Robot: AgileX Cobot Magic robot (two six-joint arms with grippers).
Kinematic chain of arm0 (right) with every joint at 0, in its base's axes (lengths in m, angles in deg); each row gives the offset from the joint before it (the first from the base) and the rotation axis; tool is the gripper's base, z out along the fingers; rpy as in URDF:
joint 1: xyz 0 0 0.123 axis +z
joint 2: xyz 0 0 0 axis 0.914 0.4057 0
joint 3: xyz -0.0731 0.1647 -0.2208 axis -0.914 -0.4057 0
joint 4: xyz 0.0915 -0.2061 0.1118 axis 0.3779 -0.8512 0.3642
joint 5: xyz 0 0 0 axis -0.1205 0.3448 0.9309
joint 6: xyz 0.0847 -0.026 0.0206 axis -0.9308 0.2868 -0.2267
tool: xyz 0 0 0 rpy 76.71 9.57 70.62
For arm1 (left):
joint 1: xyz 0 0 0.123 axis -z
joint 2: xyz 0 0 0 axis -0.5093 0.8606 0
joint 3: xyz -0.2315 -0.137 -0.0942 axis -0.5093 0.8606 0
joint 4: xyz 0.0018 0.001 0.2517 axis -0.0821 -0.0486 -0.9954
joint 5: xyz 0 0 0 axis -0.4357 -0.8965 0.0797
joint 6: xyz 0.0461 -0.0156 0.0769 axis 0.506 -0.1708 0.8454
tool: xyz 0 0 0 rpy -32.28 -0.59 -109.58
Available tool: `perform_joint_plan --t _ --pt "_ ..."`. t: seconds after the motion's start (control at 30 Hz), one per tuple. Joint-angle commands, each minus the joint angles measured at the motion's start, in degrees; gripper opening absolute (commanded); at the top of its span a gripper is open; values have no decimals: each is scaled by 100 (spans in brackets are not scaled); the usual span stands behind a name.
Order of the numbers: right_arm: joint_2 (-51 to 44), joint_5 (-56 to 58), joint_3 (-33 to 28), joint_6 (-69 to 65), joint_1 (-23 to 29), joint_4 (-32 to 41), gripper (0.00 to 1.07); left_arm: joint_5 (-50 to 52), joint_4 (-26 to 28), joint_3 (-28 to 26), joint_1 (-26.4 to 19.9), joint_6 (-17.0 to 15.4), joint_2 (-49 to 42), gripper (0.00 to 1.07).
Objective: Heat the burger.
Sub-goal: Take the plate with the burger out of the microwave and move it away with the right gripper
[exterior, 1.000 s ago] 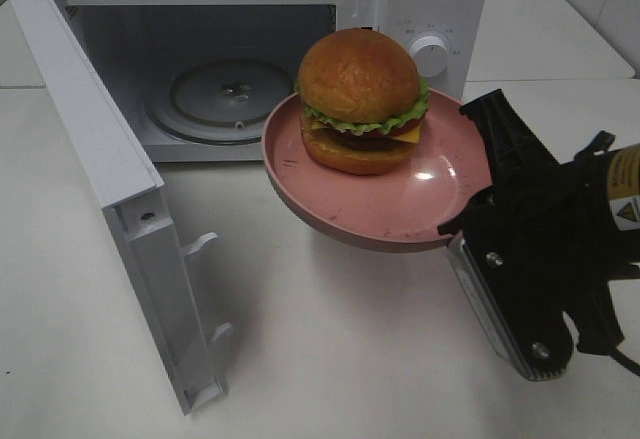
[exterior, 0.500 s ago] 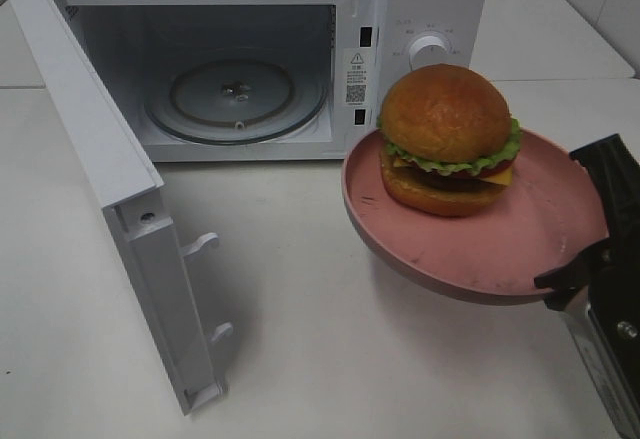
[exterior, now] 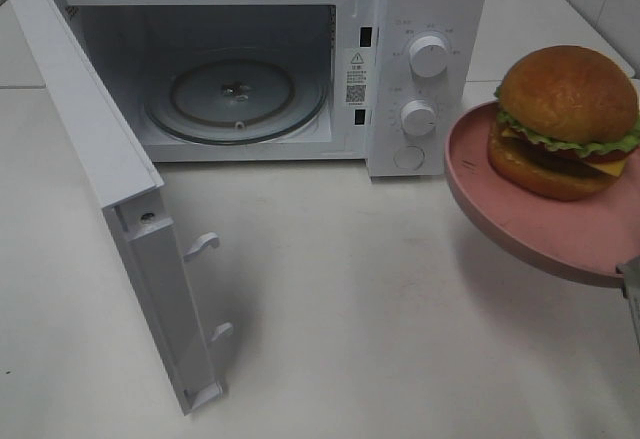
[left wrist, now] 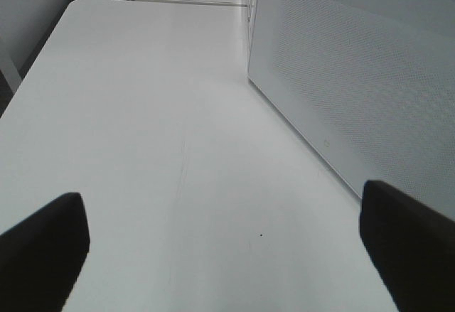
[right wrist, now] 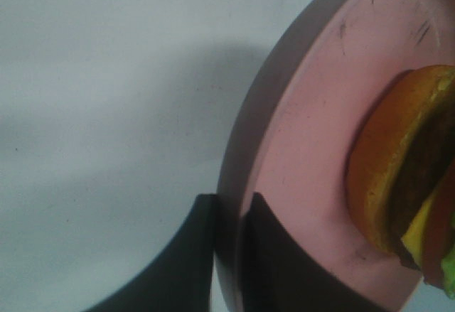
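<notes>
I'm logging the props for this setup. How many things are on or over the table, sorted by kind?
Microwave: 1
Burger: 1
Pink plate: 1
Total: 3

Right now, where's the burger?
In the exterior high view, the burger sits on the pink plate at the far right, right of the open microwave.

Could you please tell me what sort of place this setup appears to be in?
Probably a kitchen-style test bench: a white microwave with its door open stands on a plain white table, with a burger on a pink plate.
</notes>
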Motion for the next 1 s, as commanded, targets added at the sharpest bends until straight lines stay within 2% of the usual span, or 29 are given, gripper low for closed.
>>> perform_joint_plan --t 0.03,0.3,0.6,0.77,1.0 --pt "-86 178 46 -1037 0 -934 0 23 6 17 -6 -29 -120 98" --pt "-86 779 46 -2194 0 -1541 0 23 6 17 -6 -29 -120 98" --pt "-86 1610 46 -2974 0 -1570 0 23 6 17 -6 -29 -120 98" --pt "-86 2332 46 -4085 0 -1811 0 23 6 17 -6 -29 -120 98" --pt "-86 2750 46 -4985 0 -1839 0 23 6 17 -6 -29 -120 98"
